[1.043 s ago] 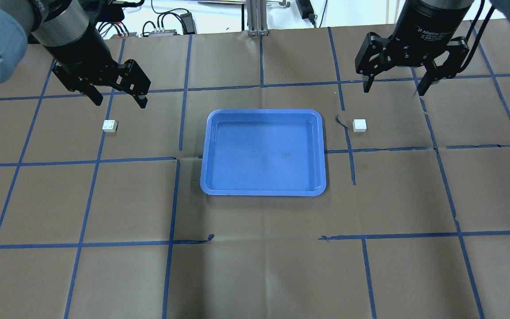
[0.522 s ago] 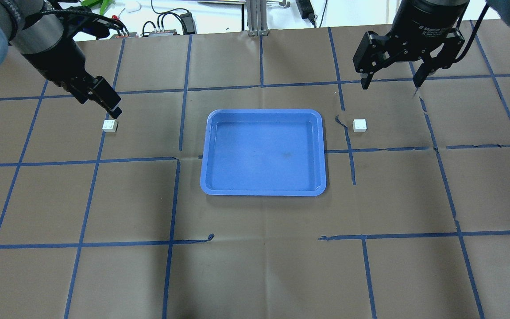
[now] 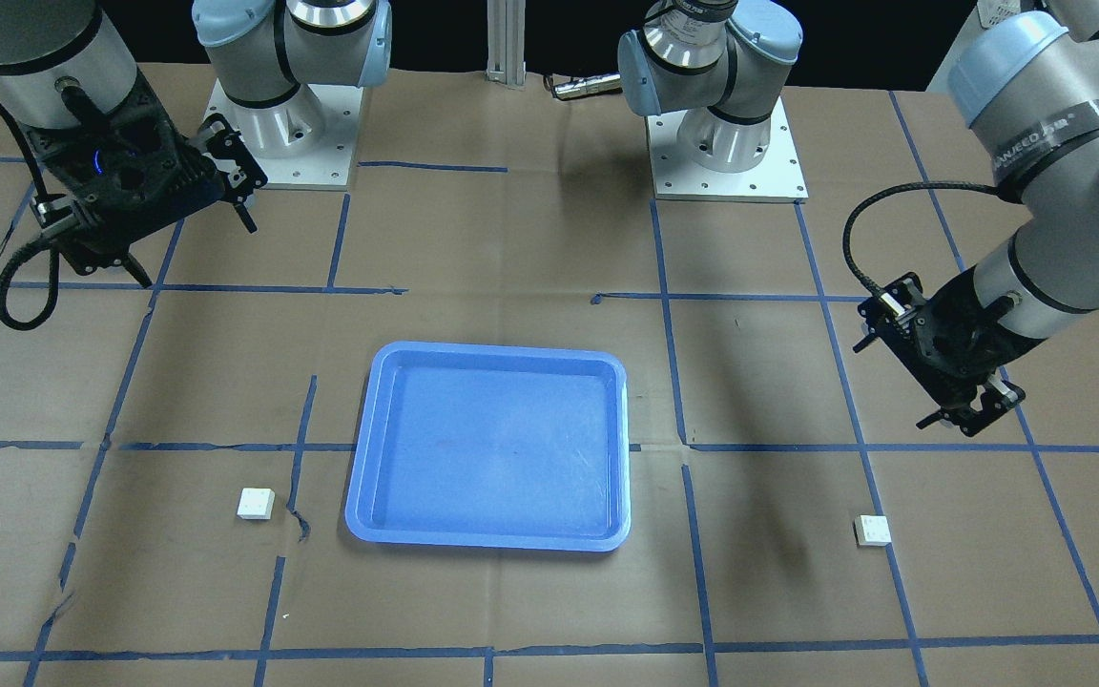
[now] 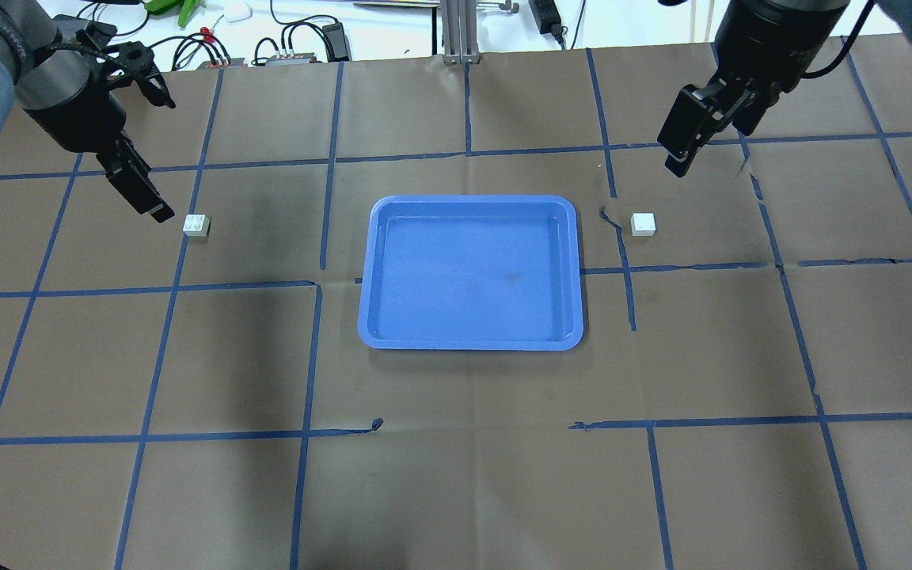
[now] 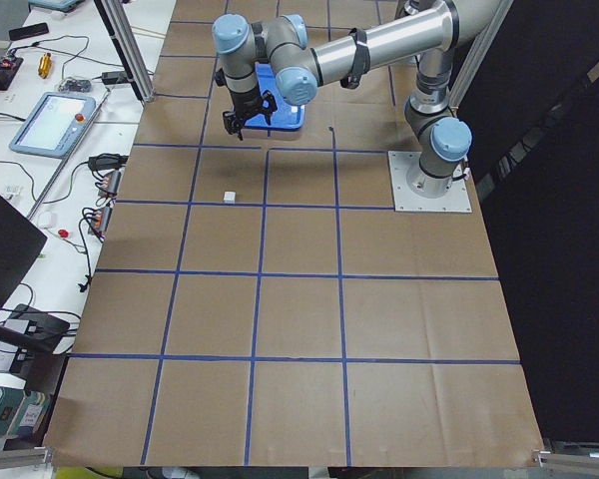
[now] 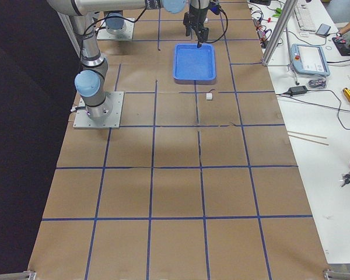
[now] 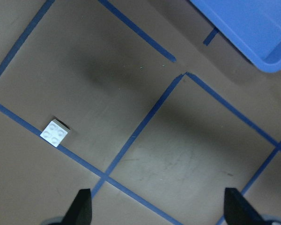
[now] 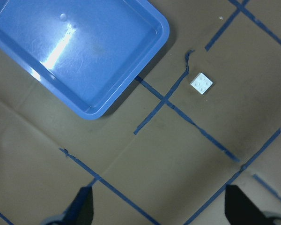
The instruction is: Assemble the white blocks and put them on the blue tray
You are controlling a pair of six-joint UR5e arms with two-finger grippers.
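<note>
Brown paper, gridded with blue tape, spreads flat; left and right jaws stand apart.

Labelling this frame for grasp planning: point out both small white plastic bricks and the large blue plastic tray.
Left-side small white square plastic brick [image 4: 196,226]: overhead view, studded top.
Right-side small white square plastic brick [image 4: 644,224]: overhead view, top face.
Large rectangular blue plastic tray [image 4: 468,277]: overhead view, bare floor centre.

I count two white blocks on the tabletop, one left and one right, and just one blue tray.
</note>
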